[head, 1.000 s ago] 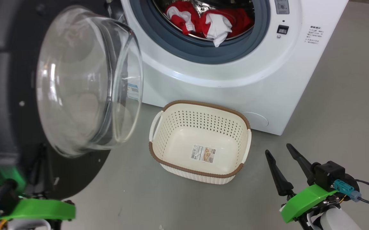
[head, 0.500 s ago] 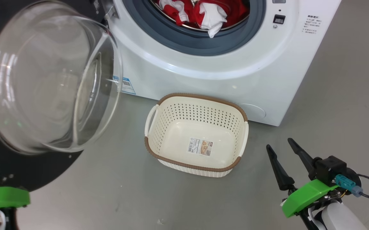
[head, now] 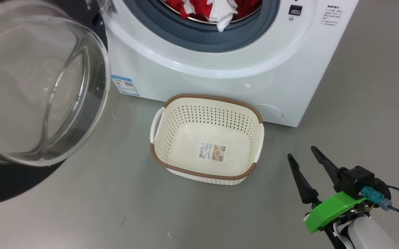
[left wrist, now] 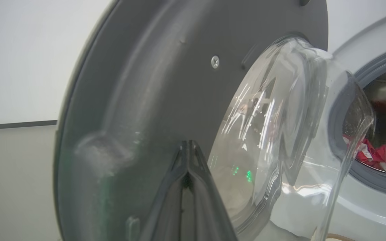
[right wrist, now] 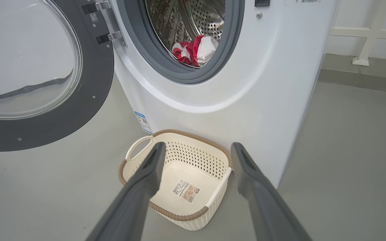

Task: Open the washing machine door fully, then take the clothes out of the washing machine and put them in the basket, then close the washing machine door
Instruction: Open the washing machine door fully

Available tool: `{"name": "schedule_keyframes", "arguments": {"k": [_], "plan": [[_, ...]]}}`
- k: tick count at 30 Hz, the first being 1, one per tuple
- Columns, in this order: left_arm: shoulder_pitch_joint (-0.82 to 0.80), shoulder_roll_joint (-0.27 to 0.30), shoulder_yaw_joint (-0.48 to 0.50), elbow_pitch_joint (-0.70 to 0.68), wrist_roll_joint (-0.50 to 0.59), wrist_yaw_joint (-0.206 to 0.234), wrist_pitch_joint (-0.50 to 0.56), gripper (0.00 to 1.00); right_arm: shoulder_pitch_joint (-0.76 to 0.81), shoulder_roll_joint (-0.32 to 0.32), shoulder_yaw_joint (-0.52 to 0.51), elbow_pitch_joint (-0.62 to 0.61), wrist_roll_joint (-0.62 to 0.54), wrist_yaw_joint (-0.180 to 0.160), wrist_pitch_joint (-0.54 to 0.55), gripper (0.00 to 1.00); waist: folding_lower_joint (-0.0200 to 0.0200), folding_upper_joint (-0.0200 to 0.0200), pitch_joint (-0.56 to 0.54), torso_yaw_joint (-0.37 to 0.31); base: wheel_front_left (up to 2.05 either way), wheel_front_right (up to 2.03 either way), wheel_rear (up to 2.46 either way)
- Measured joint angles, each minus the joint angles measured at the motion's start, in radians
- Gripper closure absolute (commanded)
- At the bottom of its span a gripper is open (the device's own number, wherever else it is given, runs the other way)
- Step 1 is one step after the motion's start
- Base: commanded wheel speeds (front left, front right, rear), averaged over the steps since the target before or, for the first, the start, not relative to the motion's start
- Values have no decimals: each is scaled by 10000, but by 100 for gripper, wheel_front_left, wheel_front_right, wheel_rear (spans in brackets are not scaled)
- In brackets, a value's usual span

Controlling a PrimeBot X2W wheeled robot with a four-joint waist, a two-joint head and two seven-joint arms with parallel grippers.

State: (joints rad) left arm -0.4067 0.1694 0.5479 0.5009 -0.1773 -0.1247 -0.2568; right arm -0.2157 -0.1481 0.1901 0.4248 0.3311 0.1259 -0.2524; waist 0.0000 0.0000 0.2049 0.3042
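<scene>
The washing machine point(head: 220, 79) stands at the top of the head view. Its door point(head: 37, 86) hangs swung out to the left, glass bowl facing me. Red and white clothes point(head: 216, 8) lie in the drum behind the grey gasket. The cream basket point(head: 206, 117) sits on the floor against the machine's front, nothing in it but its paper label. My right gripper point(head: 301, 152) hovers open to the basket's right, holding nothing. In the left wrist view my left gripper point(left wrist: 188, 147) is shut, tips close to the door's point(left wrist: 139, 83) grey inner face; contact is unclear.
A blue label point(head: 125, 84) marks the machine's lower left corner. Grey floor spreads in front of and to the right of the basket. A white frame point(right wrist: 363, 43) stands by the wall beyond the machine's right side.
The door has swung further out to the left, uncovering the blue label. My left wrist's green mount has slid to the head view's lower left edge. The camera also shifted; the right gripper stays put.
</scene>
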Motion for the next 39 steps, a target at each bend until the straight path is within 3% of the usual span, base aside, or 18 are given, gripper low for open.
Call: {"name": "schedule_keyframes", "arguments": {"k": [25, 39], "plan": [[-1432, 1252, 1055, 2029, 614, -73, 0, 100, -498, -56, 77, -44, -180, 0, 0, 0, 0, 0, 587, -424, 0, 0, 0], [-1366, 1191, 556, 2115, 142, -75, 0, 100, -523, -29, -36, -35, -180, 0, 0, 0, 0, 0, 262, -343, 0, 0, 0]]}}
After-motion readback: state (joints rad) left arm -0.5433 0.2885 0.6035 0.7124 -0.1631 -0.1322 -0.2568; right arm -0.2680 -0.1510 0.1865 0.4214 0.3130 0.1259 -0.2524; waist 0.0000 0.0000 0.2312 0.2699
